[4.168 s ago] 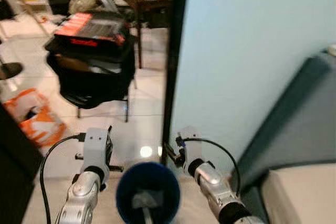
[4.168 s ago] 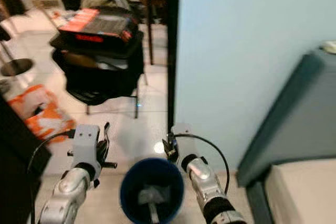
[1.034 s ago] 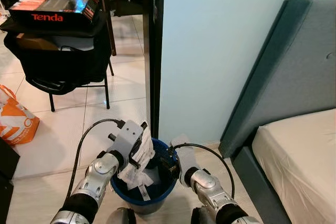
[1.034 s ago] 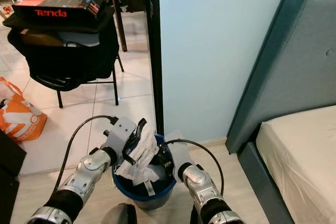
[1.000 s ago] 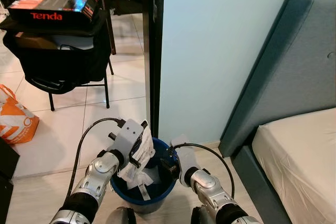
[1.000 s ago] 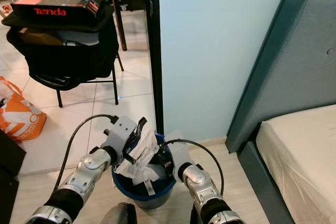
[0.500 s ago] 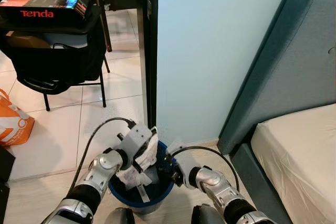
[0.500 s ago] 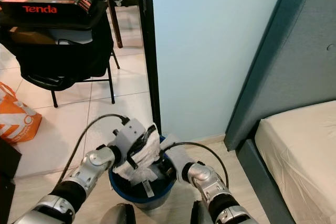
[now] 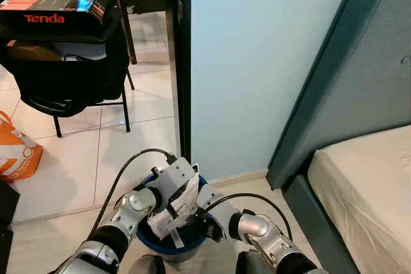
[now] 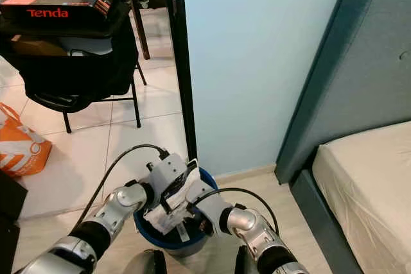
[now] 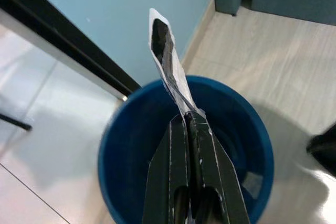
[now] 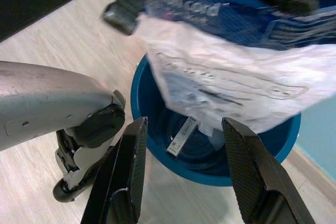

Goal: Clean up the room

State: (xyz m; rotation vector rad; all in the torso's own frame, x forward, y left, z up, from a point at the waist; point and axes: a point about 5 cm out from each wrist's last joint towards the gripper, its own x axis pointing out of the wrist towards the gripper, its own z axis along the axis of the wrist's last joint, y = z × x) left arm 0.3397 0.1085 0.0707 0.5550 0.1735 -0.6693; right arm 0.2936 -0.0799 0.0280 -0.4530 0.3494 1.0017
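Note:
A blue bin (image 11: 131, 145) stands on the floor by the wall corner. My left gripper (image 10: 172, 200) is shut on a crumpled white printed wrapper (image 9: 178, 205) and holds it over the bin's mouth, its lower end hanging inside. The left wrist view shows the fingers (image 11: 178, 150) pressed together on the wrapper (image 11: 168, 61) above the bin. My right gripper (image 12: 184, 124) is open at the bin's right rim, just beside and under the wrapper (image 12: 231, 87). A small scrap lies at the bin's (image 12: 273, 135) bottom.
A black door frame (image 9: 180, 62) and a light blue wall rise right behind the bin. At the left stand a black chair with a bag and a Tenda box (image 9: 61, 11), and an orange bag (image 9: 16, 152). The teal bed headboard (image 9: 347, 94) and mattress (image 9: 366, 190) are at the right.
My left gripper has carried the wrapper lower and to the right, over the bin's mouth. My right gripper has drawn in close to the wrapper. The camera has shifted slightly.

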